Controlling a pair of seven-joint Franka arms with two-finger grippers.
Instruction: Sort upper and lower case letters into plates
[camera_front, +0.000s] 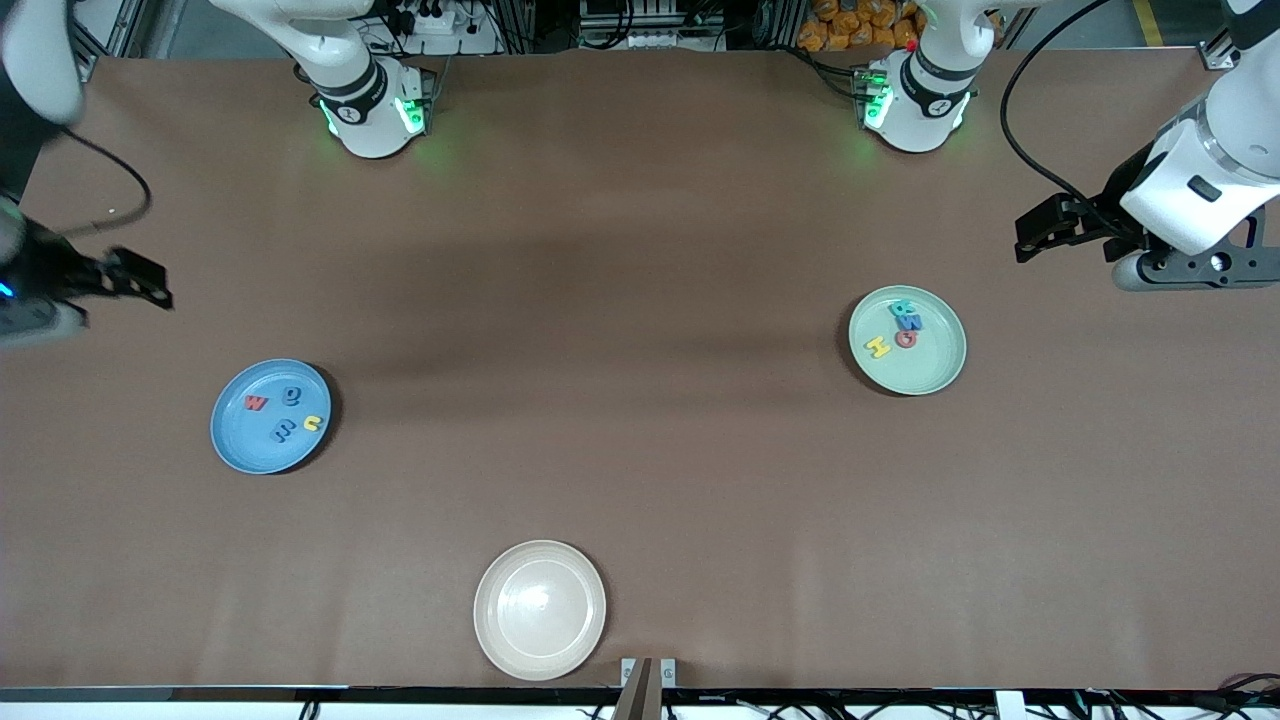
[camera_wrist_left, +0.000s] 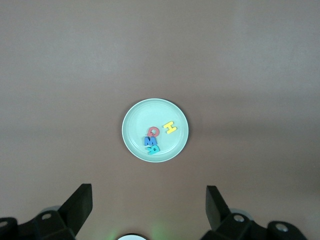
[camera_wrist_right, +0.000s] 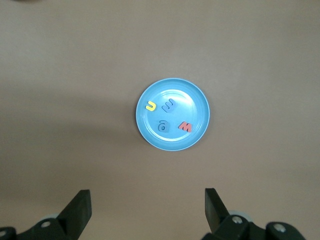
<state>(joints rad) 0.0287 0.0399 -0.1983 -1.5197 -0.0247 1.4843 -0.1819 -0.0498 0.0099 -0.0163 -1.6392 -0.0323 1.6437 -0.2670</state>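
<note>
A wide brown table (camera_front: 620, 250) seen from above, with two robot arms based along its upper edge. A blue plate (camera_front: 232, 440) lies toward the right arm's end of the table. It holds four small toy letters: a red one (camera_front: 255, 403), a yellow one (camera_front: 314, 423) and two blue ones (camera_front: 284, 431). A pale mint green plate (camera_front: 935, 365) lies toward the left arm's end. It also holds four letters, bunched together: a yellow H (camera_front: 877, 347), a red one (camera_front: 906, 339), a blue M (camera_front: 912, 323) and a teal one (camera_front: 903, 307). A cream-white plate (camera_front: 540, 645) sits empty near the front edge of the table, between the other two. No letters lie loose on the table.

The right pincer (camera_wrist_right: 147, 212) hangs high over the table near the blue plate, fingers wide apart and holding nothing. The left pincer (camera_wrist_left: 149, 207) hangs high near the green plate, fingers likewise spread and empty.

By the look of it the sorting is finished, with every letter in a plate. The step in hand seems to be pulling clear. To do it well, each arm should rise and draw back toward its own base with fingers kept apart, passing well above the plates so that no rim is nudged and no letter is knocked out
</note>
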